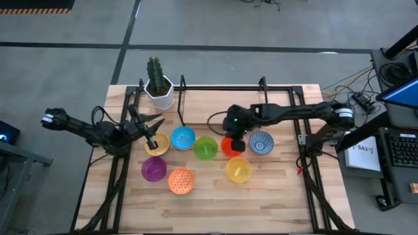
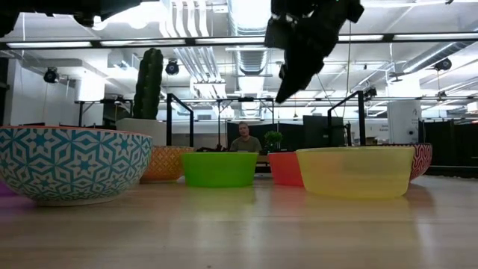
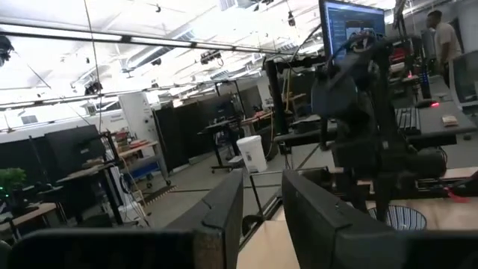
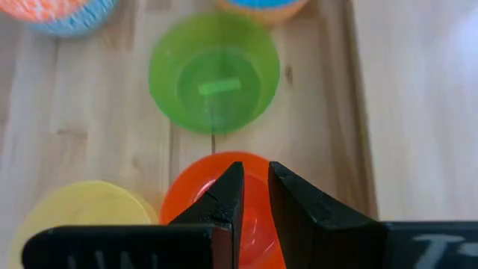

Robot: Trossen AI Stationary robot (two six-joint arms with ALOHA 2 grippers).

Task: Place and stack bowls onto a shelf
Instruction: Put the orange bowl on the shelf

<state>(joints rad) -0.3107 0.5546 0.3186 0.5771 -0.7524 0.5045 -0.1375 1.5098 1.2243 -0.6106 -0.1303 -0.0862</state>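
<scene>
Eight bowls sit on their bases on the wood table: gold patterned (image 1: 157,146), blue (image 1: 183,138), green (image 1: 205,148), red-orange (image 1: 228,147), blue-white patterned (image 1: 261,142), yellow (image 1: 238,170), purple (image 1: 154,169) and orange patterned (image 1: 181,181). My right gripper (image 1: 234,140) hangs slightly open, pointing down, above the red-orange bowl (image 4: 254,217) and clear of it (image 2: 285,96). My left gripper (image 1: 155,140) is slightly open and lies level above the gold bowl, pointing toward the table's right (image 3: 263,205). The thin-rod shelf (image 1: 222,98) stands at the far part of the table.
A white hexagonal pot with a cactus (image 1: 158,85) stands at the far left, beside the shelf. The large black frame (image 1: 117,170) runs along both table sides. Bare wood lies along the near edge (image 1: 215,212). A person (image 2: 244,139) sits far behind the table.
</scene>
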